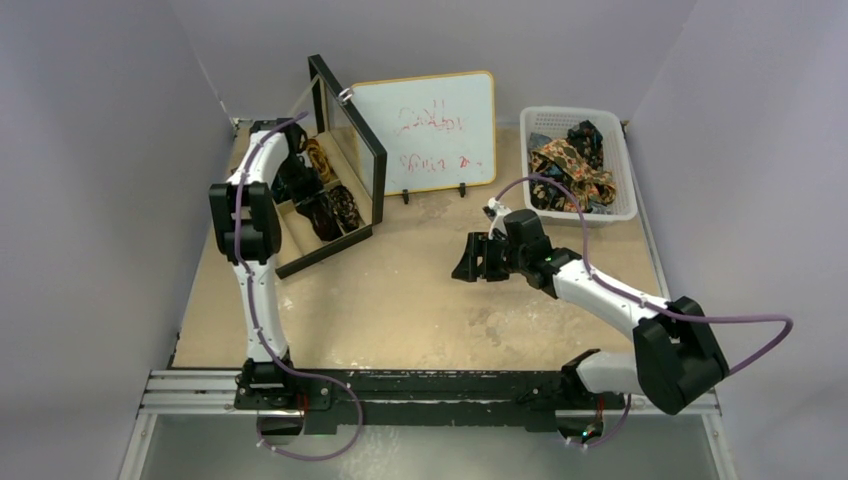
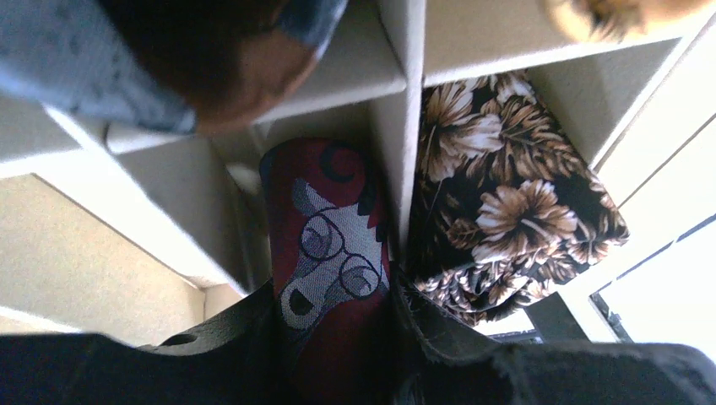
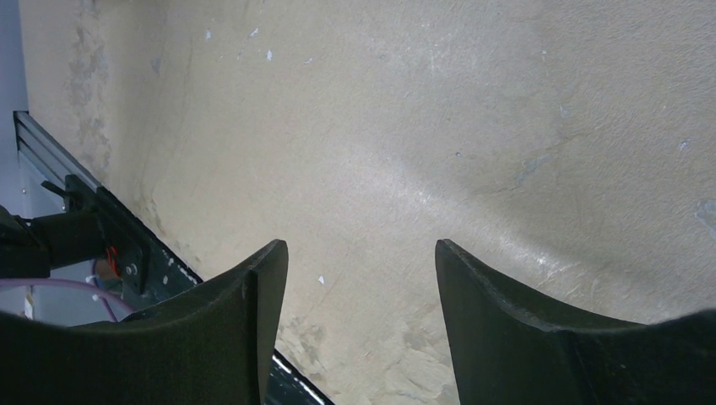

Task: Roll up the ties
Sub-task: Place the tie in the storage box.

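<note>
My left gripper point(image 2: 333, 297) is shut on a rolled maroon tie point(image 2: 331, 221) with a spectacled animal face woven into it. It holds the roll down in one cell of a divided box point(image 2: 404, 93). A rolled brown floral tie point(image 2: 515, 211) fills the cell to the right. A blue tie point(image 2: 59, 67) and a gold one point(image 2: 608, 13) show blurred at the top edge. In the top view my left arm reaches into that box point(image 1: 300, 262). My right gripper point(image 3: 361, 253) stands open over bare table, also seen mid-table point(image 1: 468, 260). Several loose ties point(image 1: 570, 165) lie in a white basket.
The white basket point(image 1: 628, 170) stands at the back right. A small whiteboard point(image 1: 430, 130) with red writing stands at the back centre. The box's black-framed lid point(image 1: 350, 130) is raised beside it. Purple cables run along both arms. The metal rail point(image 1: 430, 385) borders the near edge.
</note>
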You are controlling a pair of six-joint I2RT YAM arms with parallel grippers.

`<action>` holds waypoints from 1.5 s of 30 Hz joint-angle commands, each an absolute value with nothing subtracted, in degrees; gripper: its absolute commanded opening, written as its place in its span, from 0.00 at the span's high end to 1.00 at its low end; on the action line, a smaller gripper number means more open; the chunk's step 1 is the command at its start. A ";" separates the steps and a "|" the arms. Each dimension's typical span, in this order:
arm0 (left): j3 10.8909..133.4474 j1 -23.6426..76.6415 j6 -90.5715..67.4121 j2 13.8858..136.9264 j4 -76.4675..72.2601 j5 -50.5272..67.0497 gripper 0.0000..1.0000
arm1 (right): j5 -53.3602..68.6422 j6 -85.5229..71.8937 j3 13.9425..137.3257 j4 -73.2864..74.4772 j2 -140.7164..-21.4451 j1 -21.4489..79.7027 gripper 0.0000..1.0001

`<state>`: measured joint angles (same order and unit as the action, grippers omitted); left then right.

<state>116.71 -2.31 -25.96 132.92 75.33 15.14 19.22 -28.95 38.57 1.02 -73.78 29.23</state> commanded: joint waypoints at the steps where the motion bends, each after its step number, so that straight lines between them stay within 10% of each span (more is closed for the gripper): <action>1: 121.01 -2.85 -26.94 134.50 76.80 18.08 0.74 | 20.43 -27.75 40.08 0.86 -74.41 29.26 0.33; 35: 127.31 -2.82 -26.39 134.33 81.98 13.82 0.26 | 20.78 -27.40 40.06 1.49 -74.73 29.25 0.34; 45: 125.08 -2.86 -26.17 133.79 80.72 13.02 0.53 | 20.92 -27.41 39.56 1.08 -75.38 29.27 0.34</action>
